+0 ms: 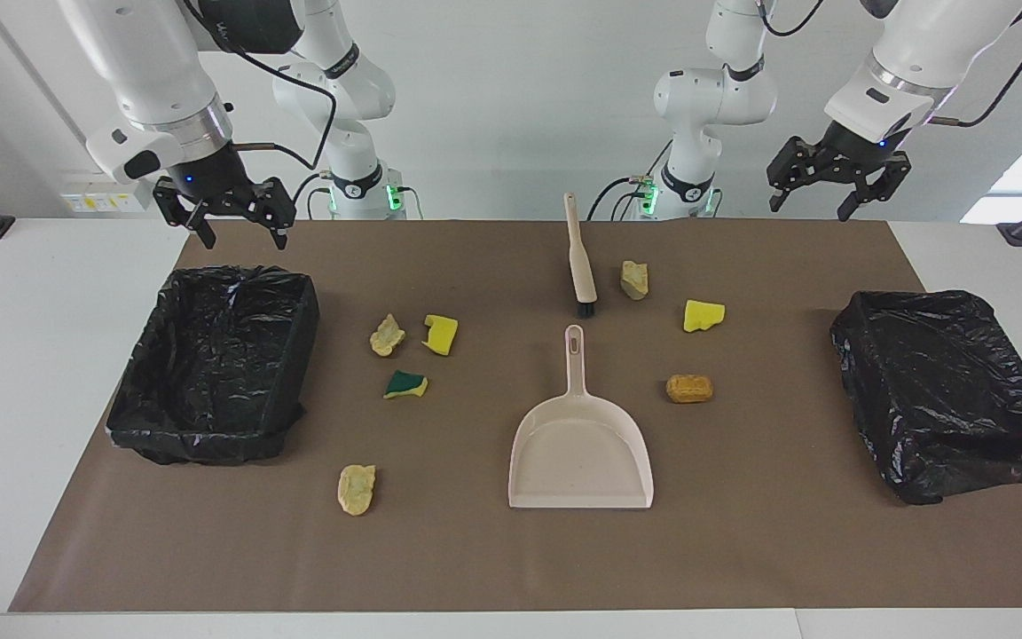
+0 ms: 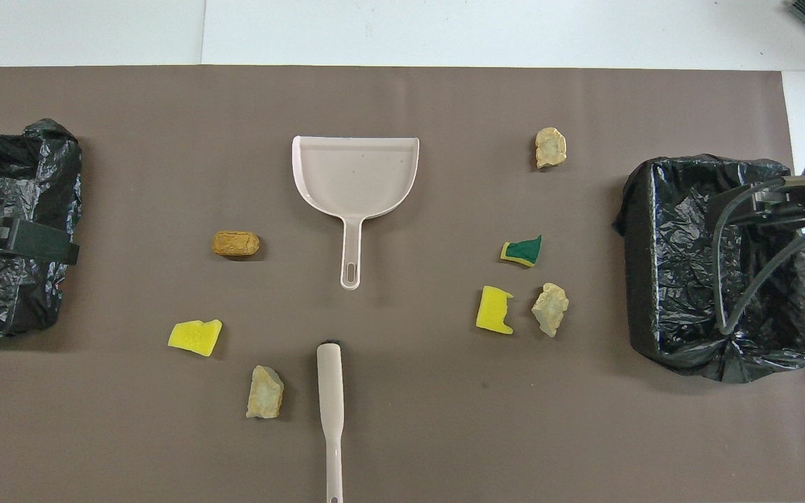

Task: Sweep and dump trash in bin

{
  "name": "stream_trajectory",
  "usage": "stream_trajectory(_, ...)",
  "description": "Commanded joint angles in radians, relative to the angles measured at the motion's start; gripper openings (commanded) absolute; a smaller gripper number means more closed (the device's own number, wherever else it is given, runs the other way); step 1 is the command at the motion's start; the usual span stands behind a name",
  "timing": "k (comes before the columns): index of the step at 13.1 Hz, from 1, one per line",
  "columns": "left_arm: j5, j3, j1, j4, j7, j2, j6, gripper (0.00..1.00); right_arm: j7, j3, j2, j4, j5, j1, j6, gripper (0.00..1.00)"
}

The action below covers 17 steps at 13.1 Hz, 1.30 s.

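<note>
Several trash lumps lie on the brown mat. Toward the left arm's end are a beige rock-like piece point(image 1: 634, 279), a yellow sponge chunk point(image 1: 703, 316) and an orange-brown lump point(image 1: 688, 388). Toward the right arm's end are a beige piece point(image 1: 387, 335), a yellow chunk point(image 1: 441, 334), a green-and-yellow sponge point(image 1: 405, 384) and another beige piece point(image 1: 357, 489). A black-lined open bin point(image 1: 209, 439) stands at the right arm's end. My right gripper point(image 1: 243, 238) hangs open and empty above it. My left gripper point(image 1: 817, 204) hangs open and empty, raised at the left arm's end.
A beige dustpan point(image 1: 580, 453) lies mid-table with its handle toward the robots. A beige brush point(image 1: 579, 262) with black bristles lies just nearer the robots, its bristles toward the dustpan's handle. A second bin wrapped in a crumpled black bag point(image 1: 946, 390) stands at the left arm's end.
</note>
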Motion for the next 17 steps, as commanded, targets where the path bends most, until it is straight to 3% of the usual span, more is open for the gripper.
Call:
stream_trajectory(1, 0.016, -0.040, -0.006, -0.109, -0.069, -0.075, 0.013, 1.00, 0.027, 0.008, 0.002, 0.010, -0.006, -0.001, -0.006, 1.00)
stream_trajectory(5, 0.015, -0.132, -0.006, -0.291, -0.167, -0.185, 0.068, 1.00, 0.027, 0.008, 0.002, 0.010, -0.004, -0.001, -0.006, 1.00)
stream_trajectory(9, -0.002, -0.319, -0.007, -0.533, -0.343, -0.318, 0.125, 1.00, 0.027, 0.008, 0.000, 0.010, -0.004, -0.003, -0.006, 1.00)
stream_trajectory(12, -0.115, -0.428, -0.007, -0.678, -0.446, -0.395, 0.194, 1.00, 0.027, 0.008, 0.000, 0.010, -0.004, -0.001, -0.006, 1.00)
stream_trajectory(17, -0.198, -0.633, -0.011, -0.860, -0.543, -0.425, 0.376, 1.00, 0.027, 0.008, 0.000, 0.010, -0.004, -0.001, -0.006, 1.00)
